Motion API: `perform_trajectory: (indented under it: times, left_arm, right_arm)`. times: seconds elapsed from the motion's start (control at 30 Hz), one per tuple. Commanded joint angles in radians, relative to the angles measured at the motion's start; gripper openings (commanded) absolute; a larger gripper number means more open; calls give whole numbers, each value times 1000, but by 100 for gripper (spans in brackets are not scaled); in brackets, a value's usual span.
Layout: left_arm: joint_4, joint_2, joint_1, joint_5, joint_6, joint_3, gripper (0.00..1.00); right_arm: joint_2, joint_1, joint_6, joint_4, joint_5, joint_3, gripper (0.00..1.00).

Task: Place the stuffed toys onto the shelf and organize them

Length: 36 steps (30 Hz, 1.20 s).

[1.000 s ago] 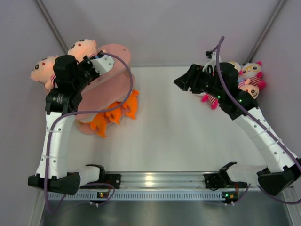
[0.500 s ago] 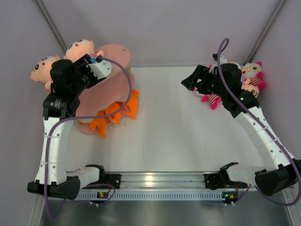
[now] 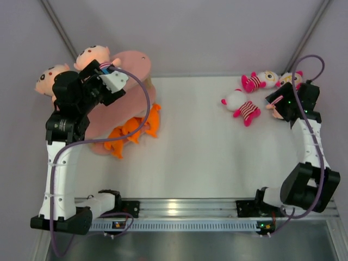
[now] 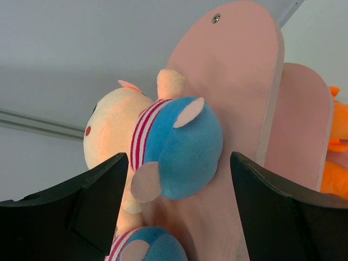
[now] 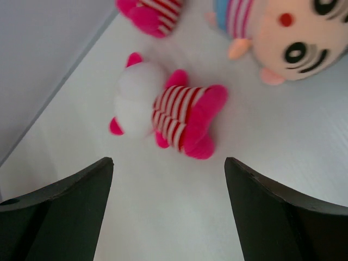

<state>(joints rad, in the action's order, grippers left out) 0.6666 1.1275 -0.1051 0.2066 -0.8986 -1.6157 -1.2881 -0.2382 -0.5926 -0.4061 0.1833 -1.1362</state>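
My left gripper (image 4: pixel 176 179) has its fingers apart, facing a boy doll (image 4: pixel 176 144) that lies on the pink shelf (image 4: pixel 239 81). My right gripper (image 5: pixel 168 174) is also spread, above a white doll (image 5: pixel 163 111) on the table (image 5: pixel 283 141).

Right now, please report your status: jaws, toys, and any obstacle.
Left jaws open, flanking boy doll on shelf. Right jaws open, facing white striped doll on table, another boy doll beside it. Orange plush animals by shelf's lower boards.
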Motion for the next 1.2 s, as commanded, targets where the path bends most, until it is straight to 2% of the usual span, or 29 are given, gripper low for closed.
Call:
perform_trajectory:
  times: [0.0,0.1,0.33,0.57,0.7,0.77,0.8,0.9,0.93,1.0,1.17]
  left_arm:
    - [-15,-38,5,59,59,-20,82]
    - [-15,-57,5,94,104,-16,84]
    - [-9,-77,5,33,133,-29,84]
    - [19,-90,5,-61,84,10,85]
    - [27,-94,5,-50,90,16,85]
    - [28,-91,5,-42,90,19,85]
    - [27,-89,5,-42,84,20,85]
    - [28,-75,5,-55,76,19,85]
    - [28,-72,5,-68,78,17,85]
    - [28,-66,5,-69,96,10,84]
    - [27,-74,4,-14,161,-13,82]
  right_arm:
    - [-91,-99,-21,107,-95,9,83]
    - [-192,-116,2,121,-177,-40,84]
    - [-407,-173,30,138,-289,-155,85]
    - [-614,-182,82,162,-311,-281,85]
    - [-683,-191,137,205,-271,-329,85]
    - [-715,-193,158,220,-242,-353,81]
    - [-723,-193,168,224,-231,-358,79]
    - [-735,-202,175,259,-188,-356,39]
    - [-731,-202,178,262,-189,-349,17]
    - [-682,-204,186,277,-162,-329,0]
    - [-437,-201,166,254,-238,-246,0]
